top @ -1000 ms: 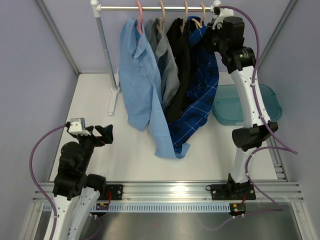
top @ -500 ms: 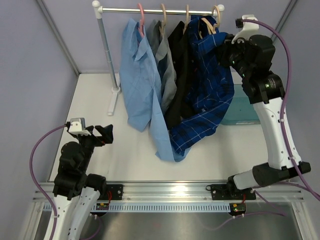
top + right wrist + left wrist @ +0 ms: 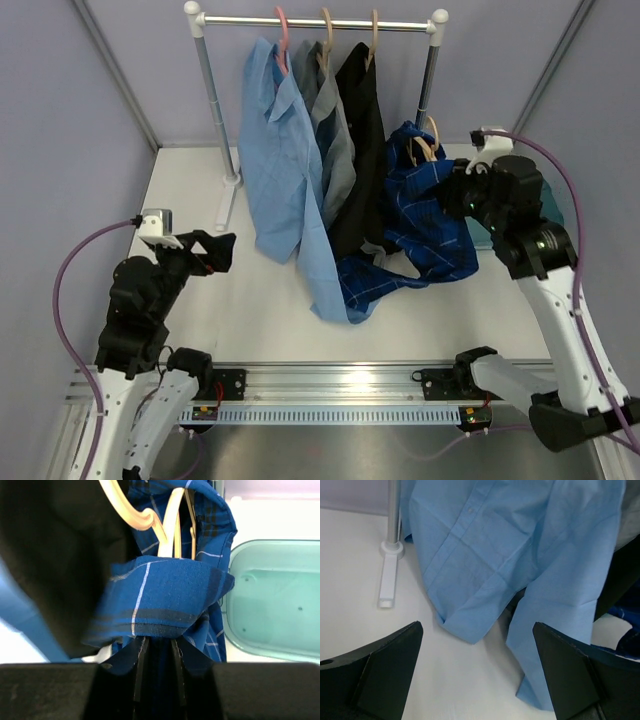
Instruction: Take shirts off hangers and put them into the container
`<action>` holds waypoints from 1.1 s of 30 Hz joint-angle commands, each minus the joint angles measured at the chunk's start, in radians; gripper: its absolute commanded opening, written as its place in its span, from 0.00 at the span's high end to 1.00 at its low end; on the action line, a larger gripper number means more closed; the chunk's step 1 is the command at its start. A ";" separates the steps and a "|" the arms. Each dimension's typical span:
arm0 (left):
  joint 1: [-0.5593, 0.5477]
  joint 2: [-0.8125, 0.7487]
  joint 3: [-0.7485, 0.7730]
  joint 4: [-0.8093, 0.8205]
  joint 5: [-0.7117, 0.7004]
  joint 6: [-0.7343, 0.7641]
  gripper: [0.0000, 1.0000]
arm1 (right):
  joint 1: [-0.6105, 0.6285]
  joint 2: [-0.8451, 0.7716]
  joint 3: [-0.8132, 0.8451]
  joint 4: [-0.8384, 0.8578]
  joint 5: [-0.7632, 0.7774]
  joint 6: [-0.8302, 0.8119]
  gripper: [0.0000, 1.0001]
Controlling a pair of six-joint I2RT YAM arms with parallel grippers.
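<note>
The black right claw [image 3: 157, 655] grips a dark blue shirt [image 3: 165, 595], its cloth crossed by thin white plaid lines and darker navy bands. Just above the claw, the wooden hanger [image 3: 169, 525] inside the collar is pale tan. To the right of this claw the container [image 3: 270, 600] is a translucent teal-blue. To its left come a black shirt [image 3: 360, 140], a grey shirt [image 3: 335, 130], both on tan hangers [image 3: 325, 25], and a plain light blue shirt [image 3: 280, 170] on a pink hanger [image 3: 280, 28]. Ahead of the black left claw [image 3: 212, 252] the surface [image 3: 250, 320] is white and the rail stand [image 3: 207, 100] white and steel. Purple cables [image 3: 65, 290] run along both arms.
</note>
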 commanded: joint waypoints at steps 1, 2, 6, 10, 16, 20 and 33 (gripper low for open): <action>-0.004 0.074 0.101 0.058 0.108 -0.036 0.01 | 0.008 -0.139 0.165 -0.049 0.011 0.003 1.00; -0.005 0.112 0.115 0.056 0.118 -0.039 0.01 | 0.008 -0.147 0.207 -0.068 0.011 0.003 1.00; -0.004 0.195 0.187 0.055 0.152 -0.054 0.01 | 0.008 -0.181 0.423 -0.097 -0.009 -0.012 1.00; -0.004 0.250 0.268 0.055 0.169 -0.057 0.01 | 0.008 -0.205 0.516 -0.030 -0.078 -0.025 1.00; -0.004 0.301 0.365 0.055 0.171 -0.042 0.01 | 0.008 -0.233 0.540 0.116 -0.351 -0.014 1.00; -0.004 0.294 0.381 0.053 0.142 -0.039 0.01 | 0.008 -0.275 0.476 0.257 -0.513 0.030 1.00; -0.004 0.255 0.321 0.028 0.051 -0.019 0.01 | 0.008 -0.262 0.508 0.635 -0.684 0.196 1.00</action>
